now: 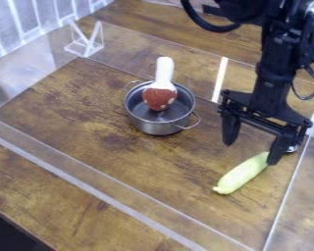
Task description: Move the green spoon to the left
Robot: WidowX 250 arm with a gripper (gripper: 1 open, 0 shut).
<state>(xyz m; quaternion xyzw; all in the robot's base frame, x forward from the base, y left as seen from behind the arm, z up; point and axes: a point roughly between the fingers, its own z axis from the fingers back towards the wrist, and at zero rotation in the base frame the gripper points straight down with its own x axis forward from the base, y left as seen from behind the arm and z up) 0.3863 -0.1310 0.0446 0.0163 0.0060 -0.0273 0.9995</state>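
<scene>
Wooden table (68,108): brown planks, bordered by clear plastic walls.

Green spoon (243,174): laid flat at the lower right of the frame, handle slanting down-left; its upper end is hidden behind one black finger.

Gripper (262,142): black, pointed downward at the right of the frame, jaws spread wide, nothing held; positioned just above the spoon's upper end, contact cannot be told.

Metal pot (160,110): seen at centre, well apart from the spoon. A white-handled, red-headed object (160,86) is stood in it.
</scene>
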